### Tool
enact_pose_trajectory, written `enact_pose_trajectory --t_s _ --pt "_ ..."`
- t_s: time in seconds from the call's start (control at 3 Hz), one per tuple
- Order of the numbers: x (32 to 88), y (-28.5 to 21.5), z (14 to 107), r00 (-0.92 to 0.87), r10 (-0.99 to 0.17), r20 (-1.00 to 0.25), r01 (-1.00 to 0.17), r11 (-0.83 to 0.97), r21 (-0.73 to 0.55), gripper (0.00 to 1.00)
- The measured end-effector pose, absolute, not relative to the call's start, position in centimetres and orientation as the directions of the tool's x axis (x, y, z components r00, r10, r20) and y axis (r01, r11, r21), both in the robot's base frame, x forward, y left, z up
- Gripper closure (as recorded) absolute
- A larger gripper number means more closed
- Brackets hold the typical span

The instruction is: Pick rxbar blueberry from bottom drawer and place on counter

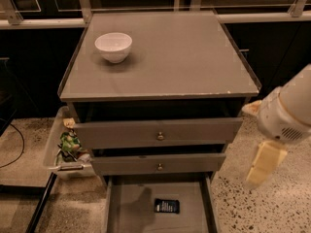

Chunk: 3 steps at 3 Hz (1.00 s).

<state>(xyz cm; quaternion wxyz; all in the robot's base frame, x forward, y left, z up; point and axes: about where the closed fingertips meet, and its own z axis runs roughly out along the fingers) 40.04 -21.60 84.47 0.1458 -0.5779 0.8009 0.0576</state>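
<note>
Your gripper (265, 163) hangs off the right side of the cabinet, out over the speckled floor (252, 210) and about level with the middle drawer (194, 164). It points down and slightly left. It touches nothing and carries nothing, and it is fully open. Above it, the bulky white arm (287, 111) comes in from the right edge of the view, with its rounded body just beside the front right corner of the surface (194, 57).

That surface is the flat grey top of the cabinet, with a chipped front rim. Only a white bowl (113, 46) stands on it, upright near the back left corner.

Below are the top drawer (146, 132) and the middle drawer, each with a small knob and each pulled out a little. The bottom drawer (131, 208) is pulled out furthest. The dark bar (166, 206) lies flat on its grey floor, near the middle and a bit to the right, well apart from your gripper.

Left of the cabinet, a clear bin (52, 152) on the floor holds green packets (69, 145). Dark cabinet fronts (34, 67) and a pale rail (41, 23) run along the back.
</note>
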Motion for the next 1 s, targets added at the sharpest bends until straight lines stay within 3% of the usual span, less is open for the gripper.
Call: enact_pose_trajectory --t_s 1.0 --pt "40.2 -22.5 66.4 -0.168 -0.899 -0.405 -0.965 0.235 -0.12 0.0"
